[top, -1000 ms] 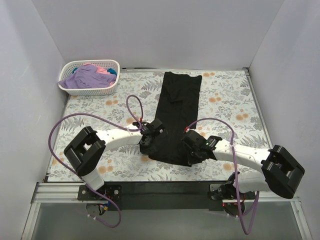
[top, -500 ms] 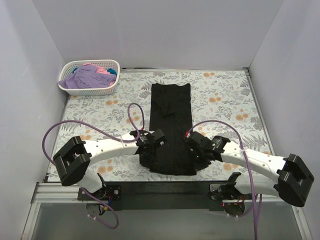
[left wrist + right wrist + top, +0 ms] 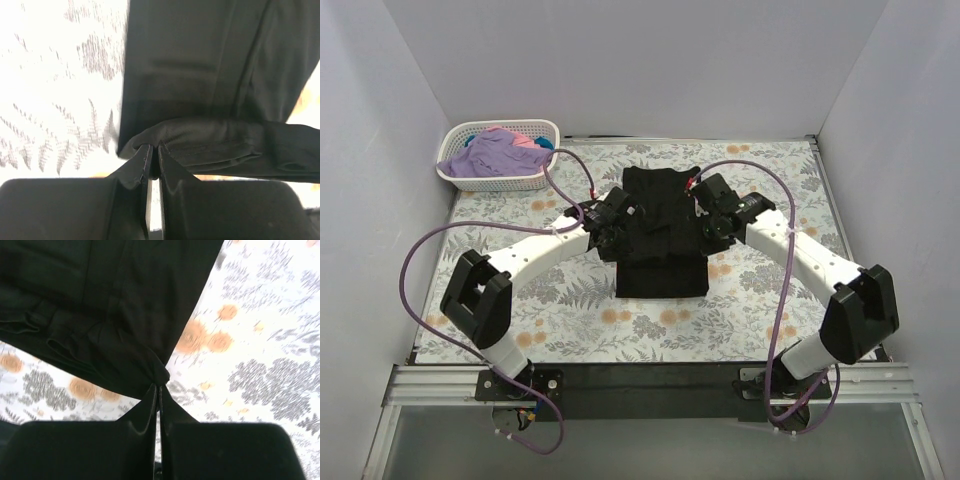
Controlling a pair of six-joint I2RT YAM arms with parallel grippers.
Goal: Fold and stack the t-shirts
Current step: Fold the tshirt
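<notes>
Floral table (image 3: 775, 190) carries the black t-shirt (image 3: 662, 262), doubled over on itself, right of the white basket (image 3: 498, 180). My left gripper (image 3: 151, 152) pinches its bunched edge on the basket side and my right gripper (image 3: 159, 385) pinches the far corner. Only the wrist views show both pinches. Purple, pink and teal tees (image 3: 492, 152) fill the basket.

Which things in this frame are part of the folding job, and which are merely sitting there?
Job: black t-shirt, pinched by left gripper and right gripper.
Just there: white basket holding purple shirt, pink shirt, teal shirt; flowered tablecloth.
</notes>
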